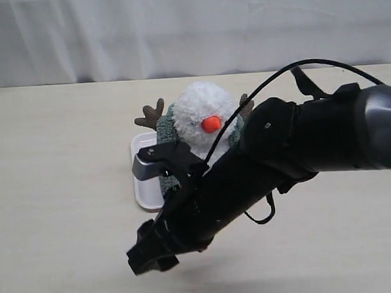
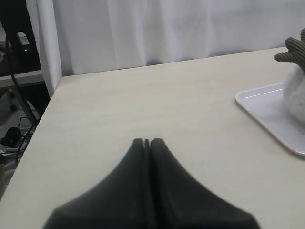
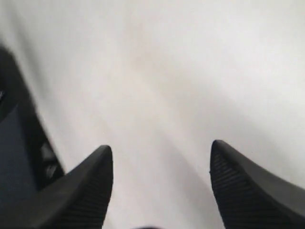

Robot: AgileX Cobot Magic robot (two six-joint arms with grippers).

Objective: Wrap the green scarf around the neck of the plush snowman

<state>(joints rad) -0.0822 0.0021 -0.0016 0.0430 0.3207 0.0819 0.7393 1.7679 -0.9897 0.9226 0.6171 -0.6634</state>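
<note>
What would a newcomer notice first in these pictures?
The big black right arm reaches across the front of the exterior view and hides much of the scene; its right gripper is open and empty. Behind the arm, a fluffy white snowman with an orange nose sits on a white tray, and the green scarf shows at both sides of its neck.

Snowman on tray, mid-tabletop, one arm across the front.

Tray (image 1: 142, 146) lies on the tabletop (image 1: 52, 195) near its middle. The snowman (image 1: 203, 116) stands on the tray, whose edge shows to the snowman's left. A curtain (image 1: 175, 28) hangs behind the far edge. The scarf (image 1: 166, 127) sits against both sides of the head. The right arm (image 1: 301, 140) comes in from the right and crosses in front of the snowman's body. The right hand (image 1: 149, 254) is front-left of the tray. The left hand (image 2: 147, 143) is over bare tabletop, apart from the tray.
</note>
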